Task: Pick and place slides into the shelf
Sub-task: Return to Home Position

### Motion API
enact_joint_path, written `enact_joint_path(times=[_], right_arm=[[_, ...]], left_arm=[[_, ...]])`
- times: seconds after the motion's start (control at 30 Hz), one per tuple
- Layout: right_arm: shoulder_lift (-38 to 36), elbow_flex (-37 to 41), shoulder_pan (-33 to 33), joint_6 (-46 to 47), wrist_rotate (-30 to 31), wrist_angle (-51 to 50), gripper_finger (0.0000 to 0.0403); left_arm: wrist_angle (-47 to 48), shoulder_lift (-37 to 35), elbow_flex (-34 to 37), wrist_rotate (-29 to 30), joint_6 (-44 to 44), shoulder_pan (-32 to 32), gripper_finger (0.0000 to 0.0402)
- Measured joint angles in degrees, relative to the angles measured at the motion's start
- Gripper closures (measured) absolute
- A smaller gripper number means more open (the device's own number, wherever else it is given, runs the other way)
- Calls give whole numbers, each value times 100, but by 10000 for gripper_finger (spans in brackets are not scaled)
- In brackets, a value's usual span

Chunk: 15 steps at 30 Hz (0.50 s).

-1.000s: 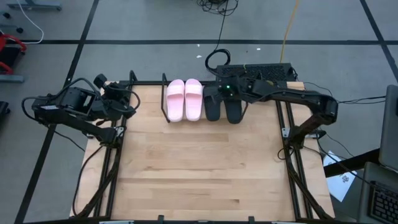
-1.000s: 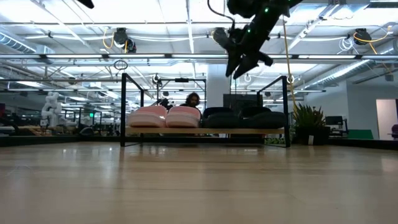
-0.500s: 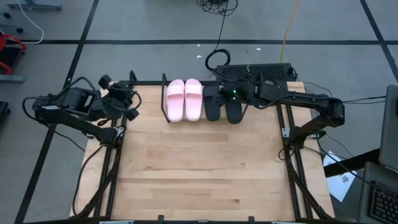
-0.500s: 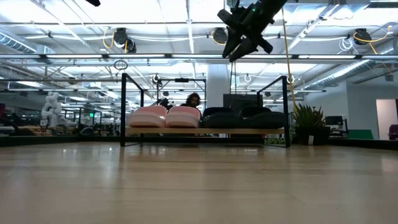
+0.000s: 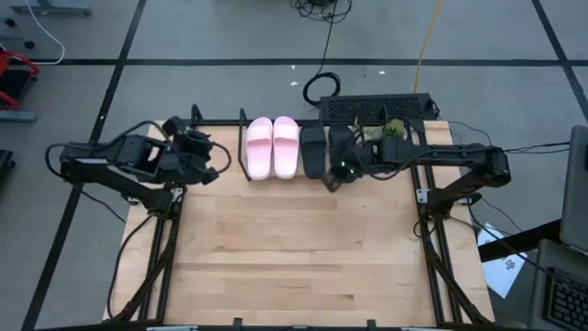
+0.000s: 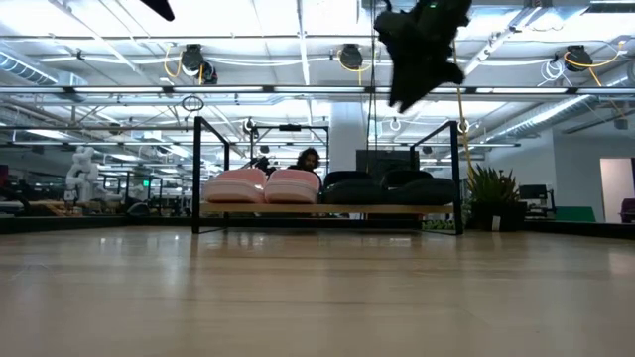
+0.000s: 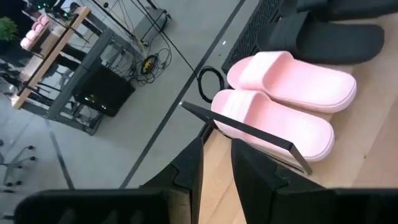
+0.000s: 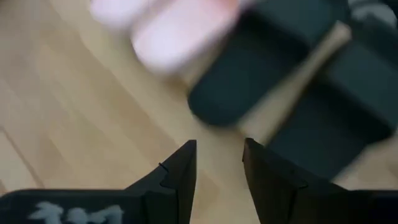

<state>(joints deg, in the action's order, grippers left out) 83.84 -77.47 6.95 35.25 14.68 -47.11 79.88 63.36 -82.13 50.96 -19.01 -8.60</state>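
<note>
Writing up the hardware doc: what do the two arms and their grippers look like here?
Both are black, built of boxy links. A thin black cable loop arcs over the left arm. The right arm shows a green light near its wrist. The left gripper and right gripper each have two flat dark fingers with angled tips. White lettering on the right gripper's body is unreadable.

Pink slides [image 5: 273,147] and black slides [image 5: 313,156] look smooth and matt, the shelf frame [image 6: 195,169] black metal, the tabletop [image 5: 294,248] grained wood.
</note>
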Motion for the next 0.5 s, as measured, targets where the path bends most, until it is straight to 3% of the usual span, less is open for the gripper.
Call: enact_joint_path(times=[0.27, 0.5], right_arm=[[1, 0, -563, 789, 221, -1837, 283], [6, 496, -857, 1006, 386, -2066, 283]], left_arm=[[0, 289, 0, -2, 77, 0, 316], [-2, 388, 0, -9, 56, 0, 316]])
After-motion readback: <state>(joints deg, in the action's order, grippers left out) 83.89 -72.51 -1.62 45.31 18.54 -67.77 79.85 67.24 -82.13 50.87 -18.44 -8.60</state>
